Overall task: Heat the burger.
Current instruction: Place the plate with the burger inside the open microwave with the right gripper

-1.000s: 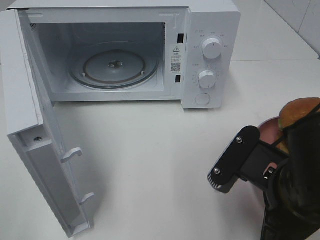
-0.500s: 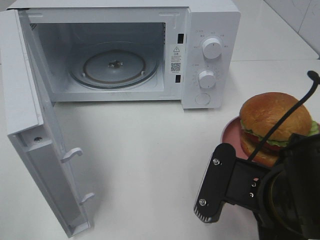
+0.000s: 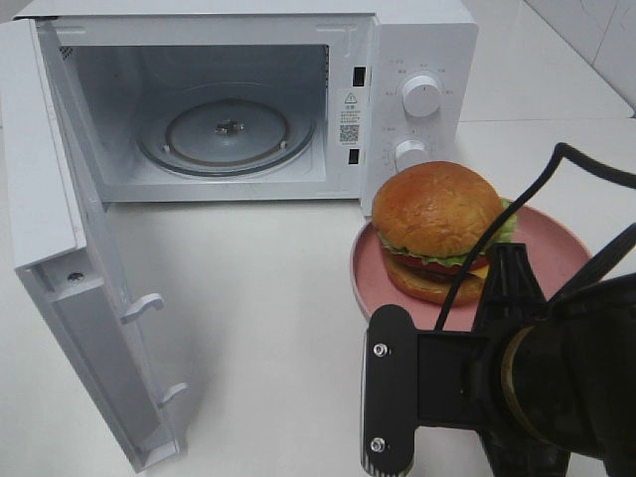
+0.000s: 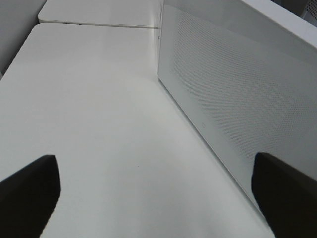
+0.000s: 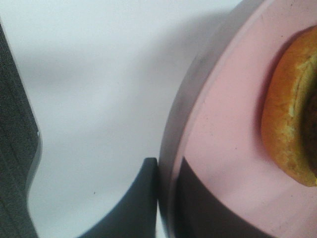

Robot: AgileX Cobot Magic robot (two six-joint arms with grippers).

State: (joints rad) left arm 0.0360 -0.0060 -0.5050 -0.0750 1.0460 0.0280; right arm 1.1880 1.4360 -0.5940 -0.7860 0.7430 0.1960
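The burger (image 3: pixel 437 224) sits on the pink dish (image 3: pixel 556 248) just in front of the open microwave's (image 3: pixel 417 40) dials, the right gripper (image 5: pixel 166 196) pinching the dish's rim, while the left gripper (image 4: pixel 157 193) hangs wide open and empty beside the microwave door (image 4: pixel 223 99).

Microwave (image 3: pixel 417 40) cavity gapes open; its door (image 3: pixel 40 179) walls off the table's (image 3: pixel 268 298) left

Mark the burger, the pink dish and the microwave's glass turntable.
burger (image 3: pixel 435 214): exterior high view, top bun.
pink dish (image 3: pixel 550 241): exterior high view, bare surface right of burger.
glass turntable (image 3: pixel 199 134): exterior high view, on the glass.
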